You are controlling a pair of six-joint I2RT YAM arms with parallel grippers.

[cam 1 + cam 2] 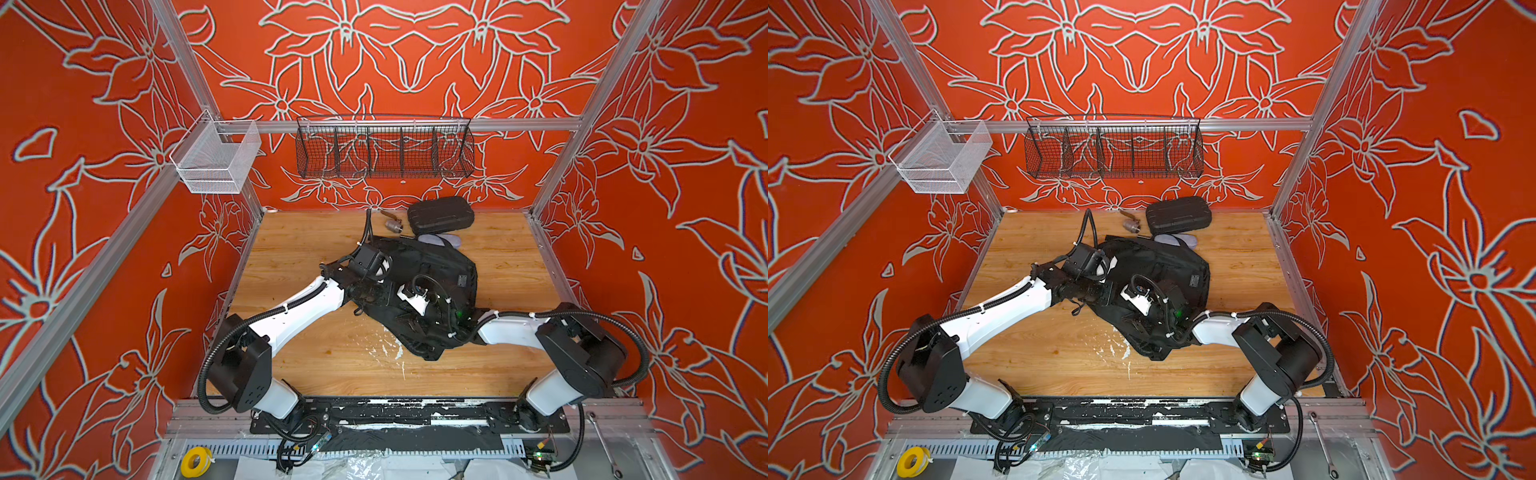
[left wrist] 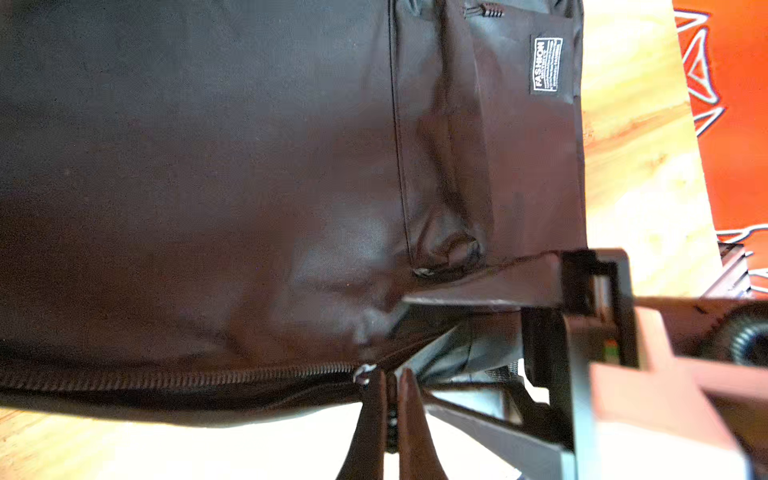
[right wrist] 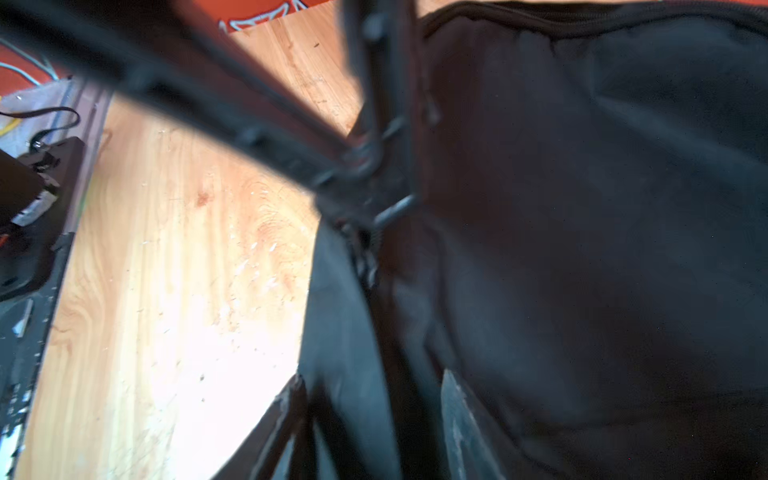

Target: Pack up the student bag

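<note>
The student bag [image 1: 440,266] [image 1: 1169,257], soft and black, lies flat in the middle of the wooden table [image 1: 299,249]; both arms meet at its near left edge. In the left wrist view its label patch [image 2: 546,64] shows, and the zipper [image 2: 208,376] runs along the bag's edge. My left gripper [image 2: 390,376] is shut on the black zipper pull, right at the silver slider. My right gripper [image 2: 417,349] sits just beside it. In the blurred right wrist view the right gripper [image 3: 372,380] has its jaws apart, with a band of the bag's fabric between them.
Behind the bag lie a rigid black ribbed case [image 1: 440,215], a small metal part [image 1: 392,225] and a grey-lilac item [image 1: 440,240]. A black wire basket [image 1: 384,151] and a white mesh basket [image 1: 216,162] hang on the rails. White flecks [image 1: 390,349] mark the table.
</note>
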